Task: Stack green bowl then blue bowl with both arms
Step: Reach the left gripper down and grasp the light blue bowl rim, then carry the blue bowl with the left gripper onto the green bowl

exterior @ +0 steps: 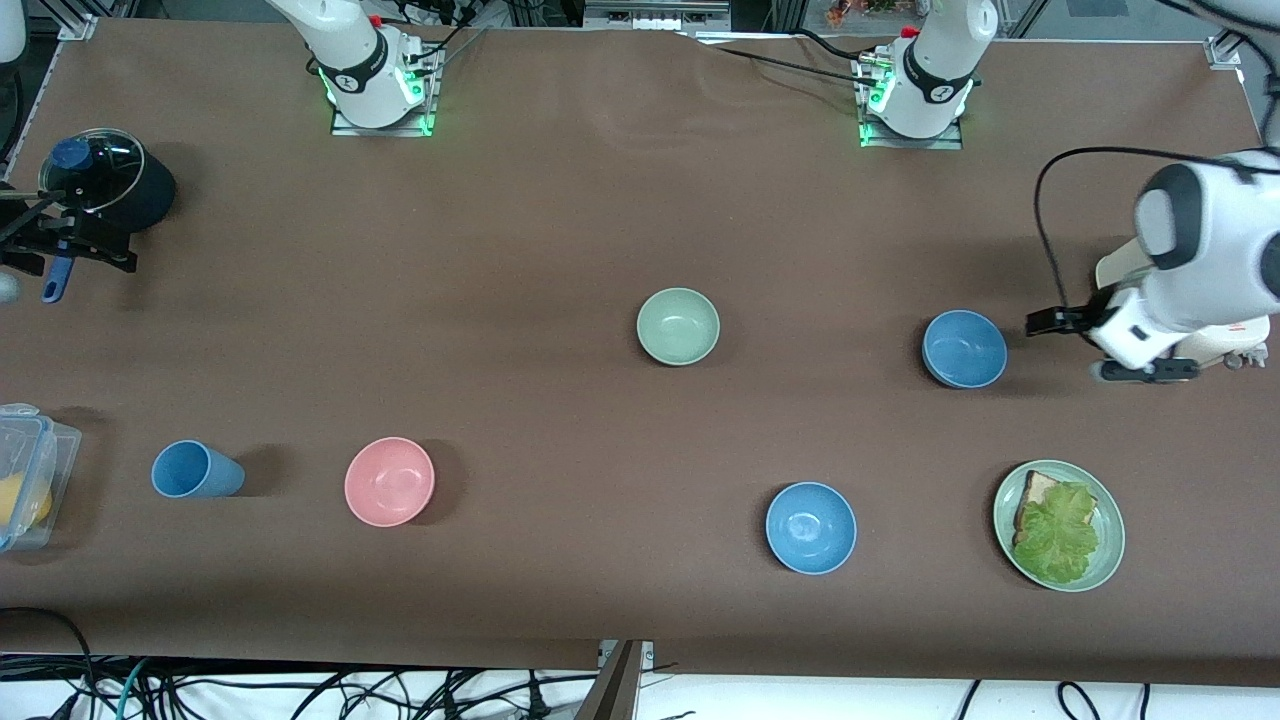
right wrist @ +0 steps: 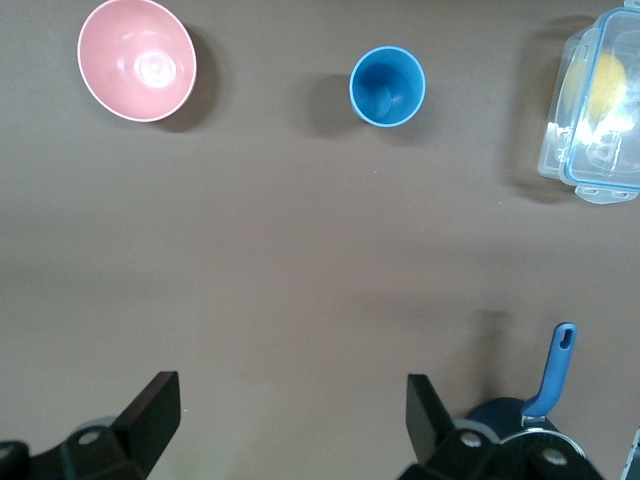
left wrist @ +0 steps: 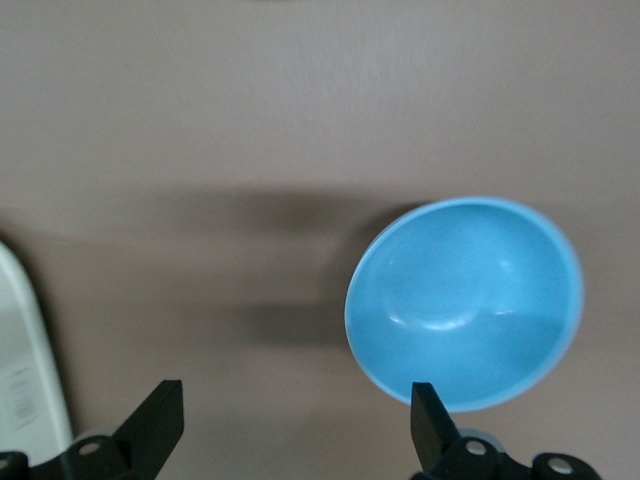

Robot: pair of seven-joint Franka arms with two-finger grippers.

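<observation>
Brown bench [exterior: 560, 220] — green bowl [exterior: 678, 326] near its middle, upright and free. Blue bowl [exterior: 964, 348] sits toward the left arm's end, just beside the left gripper [left wrist: 295, 425], whose fingers stand apart. Right gripper [right wrist: 290, 420], fingers also apart, hangs over the right arm's end beside a lidded black pot [exterior: 105, 185] — empty.

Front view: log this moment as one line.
green bowl: alone, unstacked | blue bowl: beside left tool, open | right tool: open, waiting by pot
</observation>
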